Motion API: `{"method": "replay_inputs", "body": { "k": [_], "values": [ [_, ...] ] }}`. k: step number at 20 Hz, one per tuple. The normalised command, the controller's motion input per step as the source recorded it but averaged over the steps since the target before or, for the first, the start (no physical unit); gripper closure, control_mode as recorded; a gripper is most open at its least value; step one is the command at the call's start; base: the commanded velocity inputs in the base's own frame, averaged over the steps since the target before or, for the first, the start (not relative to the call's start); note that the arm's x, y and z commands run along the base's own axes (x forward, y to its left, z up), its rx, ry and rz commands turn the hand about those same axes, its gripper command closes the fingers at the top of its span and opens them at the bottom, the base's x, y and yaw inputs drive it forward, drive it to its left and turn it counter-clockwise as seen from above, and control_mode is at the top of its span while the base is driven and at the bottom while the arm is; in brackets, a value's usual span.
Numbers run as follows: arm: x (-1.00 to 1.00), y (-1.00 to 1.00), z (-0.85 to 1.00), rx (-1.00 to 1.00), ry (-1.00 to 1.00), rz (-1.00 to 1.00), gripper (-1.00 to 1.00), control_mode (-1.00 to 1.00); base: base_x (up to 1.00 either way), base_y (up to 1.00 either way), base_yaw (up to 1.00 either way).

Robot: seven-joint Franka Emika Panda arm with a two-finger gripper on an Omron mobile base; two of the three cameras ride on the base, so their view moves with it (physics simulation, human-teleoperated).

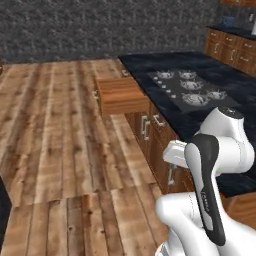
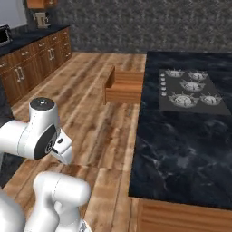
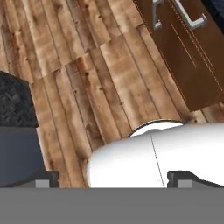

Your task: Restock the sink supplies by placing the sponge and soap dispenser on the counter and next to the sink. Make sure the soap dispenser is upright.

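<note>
Wooden plank flooring [image 1: 60, 130] covers the room, bounded by a dark speckled wall [image 1: 100, 25]. Island [image 2: 181, 149] with black stone top carries a gas stove [image 2: 192, 93] at 2 o'clock in the right base view; one wooden drawer [image 1: 120, 95] stands pulled out from its side. Left base view shows a far worktop [image 1: 235, 30] at 2 o'clock; right base view shows another worktop [image 2: 31, 36] at 10 o'clock. Hand view faces the floor and a cabinet door [image 3: 188, 57]. Claw [image 3: 113, 177] tips stand wide apart, gripping nothing. Sponge and soap dispenser location cannot be told
</note>
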Motion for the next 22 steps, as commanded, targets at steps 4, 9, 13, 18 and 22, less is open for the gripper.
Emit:
{"method": "replay_inputs", "body": {
  "k": [4, 9, 13, 18, 22],
  "values": [
    [0.00, 0.00, 0.00, 0.00, 0.00, 0.00, -1.00, 1.00, 1.00, 1.00, -0.39],
    [0.00, 0.00, 0.00, 0.00, 0.00, 0.00, -1.00, 1.00, 1.00, 1.00, -0.41],
    [0.00, 0.00, 0.00, 0.00, 0.00, 0.00, -1.00, 1.00, 1.00, 0.98, -0.38],
    [0.00, 0.00, 0.00, 0.00, 0.00, 0.00, -1.00, 1.00, 1.00, 0.86, -0.33],
    [0.00, 0.00, 0.00, 0.00, 0.00, 0.00, -1.00, 1.00, 0.99, 0.36, -0.27]
  ]
}}
